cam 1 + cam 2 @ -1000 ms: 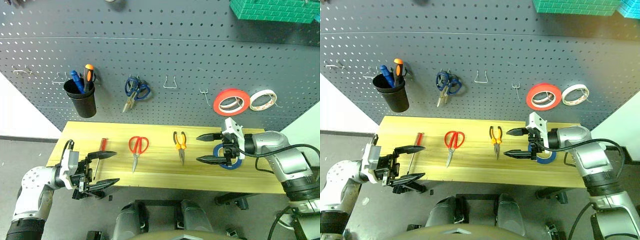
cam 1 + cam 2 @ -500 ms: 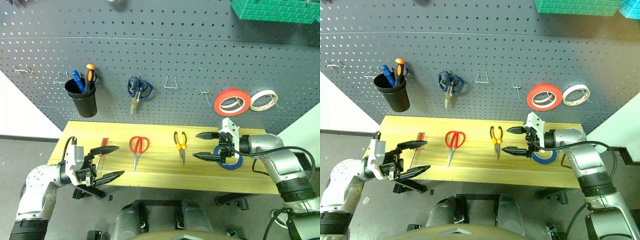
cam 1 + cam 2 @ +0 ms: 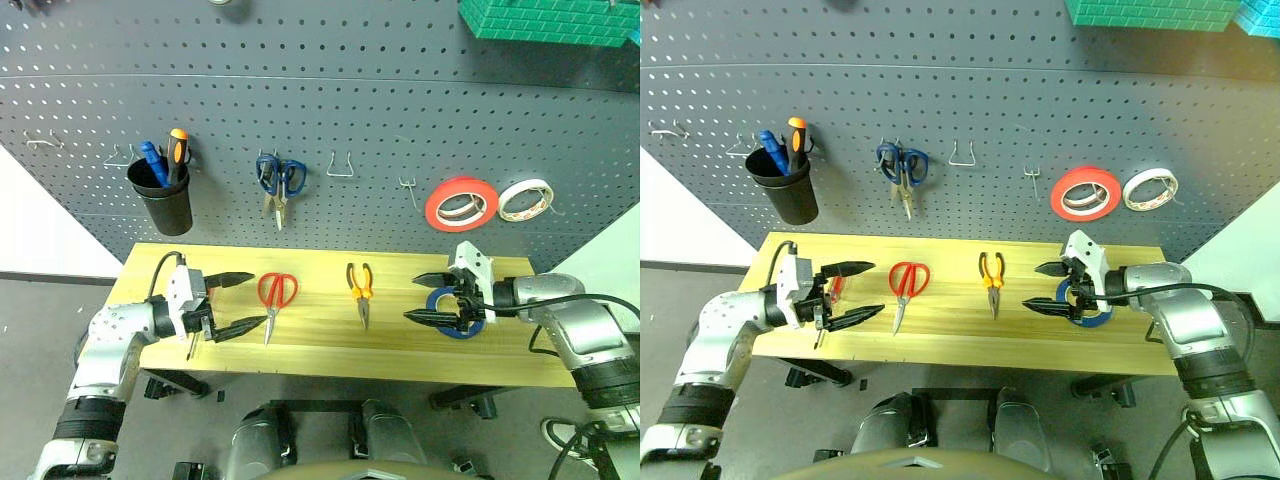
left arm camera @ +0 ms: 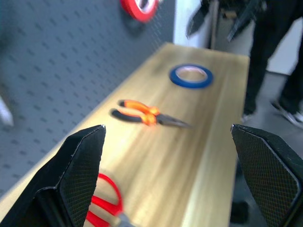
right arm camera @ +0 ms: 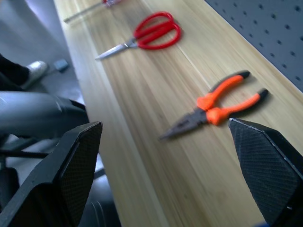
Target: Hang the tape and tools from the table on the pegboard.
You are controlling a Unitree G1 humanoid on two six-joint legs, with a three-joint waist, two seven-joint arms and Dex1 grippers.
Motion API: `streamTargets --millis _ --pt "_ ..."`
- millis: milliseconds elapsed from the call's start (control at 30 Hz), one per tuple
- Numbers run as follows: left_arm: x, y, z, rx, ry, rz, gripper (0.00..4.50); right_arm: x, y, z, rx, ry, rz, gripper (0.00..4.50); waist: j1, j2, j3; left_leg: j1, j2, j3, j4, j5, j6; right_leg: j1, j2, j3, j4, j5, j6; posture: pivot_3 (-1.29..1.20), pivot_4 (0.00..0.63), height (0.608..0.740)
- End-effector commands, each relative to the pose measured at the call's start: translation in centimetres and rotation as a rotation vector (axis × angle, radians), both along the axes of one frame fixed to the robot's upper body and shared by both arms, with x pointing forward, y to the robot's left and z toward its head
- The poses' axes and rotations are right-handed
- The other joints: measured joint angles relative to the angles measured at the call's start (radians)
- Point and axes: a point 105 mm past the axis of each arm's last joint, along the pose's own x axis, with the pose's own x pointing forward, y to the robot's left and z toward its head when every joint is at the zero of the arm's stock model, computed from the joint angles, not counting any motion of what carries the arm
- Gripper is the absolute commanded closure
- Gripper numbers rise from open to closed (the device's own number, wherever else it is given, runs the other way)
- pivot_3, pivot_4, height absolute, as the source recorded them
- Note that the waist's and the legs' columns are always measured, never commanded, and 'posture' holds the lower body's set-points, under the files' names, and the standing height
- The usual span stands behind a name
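On the light wood table (image 3: 320, 345) lie a red-handled screwdriver (image 3: 836, 286), red scissors (image 3: 276, 292), orange-and-black pliers (image 3: 360, 285) and a blue tape roll (image 3: 455, 327). My left gripper (image 3: 256, 300) hovers open over the table's left end. It partly covers the screwdriver, and its fingers point right at the scissors. My right gripper (image 3: 411, 300) is open too, just in front of the blue tape and aimed left at the pliers. Neither holds anything. Behind the table stands the dark grey pegboard (image 3: 350, 80), with a bare hook (image 3: 340, 165) near its middle.
On the pegboard hang a black cup (image 3: 168, 210) with blue and orange screwdrivers, blue scissors (image 3: 277, 182), a red tape roll (image 3: 462, 204) and a white roll (image 3: 526, 200). A green box (image 3: 545, 20) sits top right. A person's legs (image 4: 279, 56) stand beyond the table's right end.
My left gripper moved in from the table's front edge to over its left end, above the screwdriver. The right gripper slid right and lower, nearer the blue tape. The blue scissors swung straight.
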Motion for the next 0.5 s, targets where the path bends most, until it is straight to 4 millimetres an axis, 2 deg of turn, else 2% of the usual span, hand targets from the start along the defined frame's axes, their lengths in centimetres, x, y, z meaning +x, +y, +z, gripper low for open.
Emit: streamTargets --millis 33,200,333,367,500 --pt "0.3 -0.6 0.5 0.007 -0.018 -0.056 0.06 0.2 -1.3 -0.3 -0.079 -0.028 -0.052 0.00 0.000 -0.001 0.007 0.000 0.000 0.000 0.000 -0.001 -0.001 -0.002 -0.001 0.000 0.000 -0.001 -0.002 -0.11 0.182 0.730" --pt "0.6 -1.1 0.3 0.020 0.012 -0.113 0.06 0.2 -1.8 -0.6 -0.110 -0.024 -0.128 0.00 0.000 0.000 0.036 0.001 0.000 0.000 0.001 0.000 0.001 -0.002 -0.003 0.001 0.000 -0.001 -0.003 -0.13 0.258 0.730" --pt "1.1 -1.6 0.8 0.016 0.009 -0.130 0.06 -0.1 -2.2 -0.9 -0.149 -0.015 -0.166 0.00 -0.003 0.001 0.080 0.000 0.001 -0.001 0.001 0.001 0.002 -0.001 -0.004 0.002 0.002 -0.001 -0.003 -0.15 0.309 0.730" --pt "1.2 -1.8 1.0 0.018 0.009 -0.137 0.06 -0.1 -2.6 -1.0 -0.164 -0.010 -0.187 0.00 -0.004 0.001 0.095 -0.001 0.001 0.000 0.001 0.001 0.002 -0.001 -0.004 0.003 0.002 -0.001 -0.003 -0.16 0.352 0.730" --pt "1.8 -2.9 1.3 0.048 -0.007 -0.163 0.06 0.4 -4.0 -1.6 -0.223 -0.005 -0.263 0.00 -0.011 0.001 0.156 -0.001 0.000 0.000 0.002 0.003 0.004 -0.002 -0.006 0.003 0.004 0.000 -0.005 -0.16 0.390 0.730"
